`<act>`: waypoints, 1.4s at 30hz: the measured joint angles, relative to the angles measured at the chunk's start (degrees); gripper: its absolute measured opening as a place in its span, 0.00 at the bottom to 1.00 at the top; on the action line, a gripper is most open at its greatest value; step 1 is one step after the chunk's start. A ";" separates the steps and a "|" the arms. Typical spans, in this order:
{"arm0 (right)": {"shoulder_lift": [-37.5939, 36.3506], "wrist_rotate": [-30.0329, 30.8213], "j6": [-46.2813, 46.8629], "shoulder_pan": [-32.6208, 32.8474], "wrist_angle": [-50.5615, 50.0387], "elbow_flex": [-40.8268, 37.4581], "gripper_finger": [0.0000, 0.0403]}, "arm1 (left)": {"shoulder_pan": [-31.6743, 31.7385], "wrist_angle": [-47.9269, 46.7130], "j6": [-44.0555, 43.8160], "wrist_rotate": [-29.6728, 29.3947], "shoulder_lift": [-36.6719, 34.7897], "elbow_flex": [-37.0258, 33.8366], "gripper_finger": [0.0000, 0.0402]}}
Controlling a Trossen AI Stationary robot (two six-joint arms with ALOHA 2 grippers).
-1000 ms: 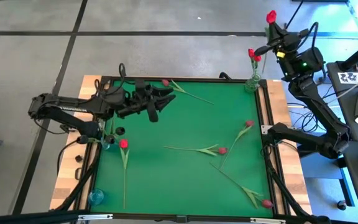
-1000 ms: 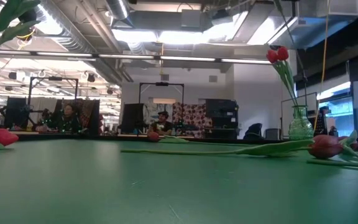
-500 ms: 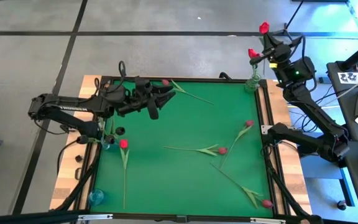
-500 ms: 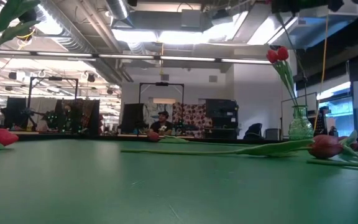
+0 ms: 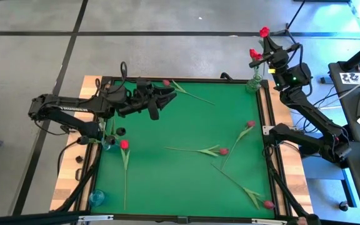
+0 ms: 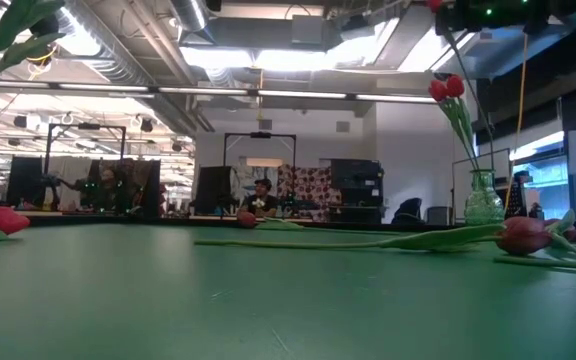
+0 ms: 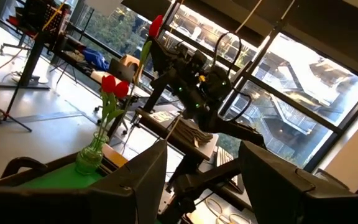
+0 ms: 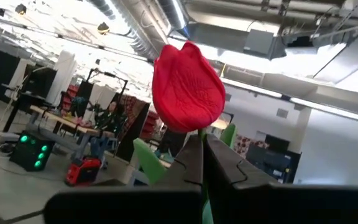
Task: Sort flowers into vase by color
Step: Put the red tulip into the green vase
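Currently your right hand (image 5: 269,45) hangs above the far right corner of the tabletop (image 5: 186,181), clamped on the stem of a red tulip (image 8: 188,87); the right wrist view shows both fingers (image 8: 225,163) pressed together just under the bloom. This hand sits over the clear glass vase (image 5: 254,83) at that corner, which already carries two red tulips (image 6: 446,88).

Your left hand (image 5: 166,95) hovers near the far edge, left of centre, jaws parted and holding nothing. It points toward a red flower (image 5: 166,82) lying by the far edge, stem trailing toward the right.

Loose flowers on the green surface:
- one red head (image 5: 124,144) near the left edge, stem running toward the near edge;
- one (image 5: 223,151) around centre-right, stem pointing left;
- one (image 5: 250,124) nearer the right edge, stem slanting toward the near side;
- one (image 5: 268,204) at the near right corner.

Two blue vases stand on the left edge: one (image 5: 107,143) mid-edge, one (image 5: 96,197) near the near left corner. A dark bloom (image 5: 120,132) seems to sit by the mid-edge vase, though you cannot make it out clearly.
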 joint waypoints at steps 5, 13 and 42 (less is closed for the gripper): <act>0.00 0.49 0.01 0.00 6.79 -4.14 0.00 | 0.00 -0.02 -0.09 -0.02 0.00 0.00 0.48; -0.66 0.46 -0.40 -0.02 10.94 -10.44 0.00 | 0.04 0.00 -0.98 -1.35 0.00 0.01 0.48; -12.27 -9.64 30.48 6.75 -27.71 11.08 0.00 | 5.66 0.09 1.11 0.57 4.34 0.03 0.48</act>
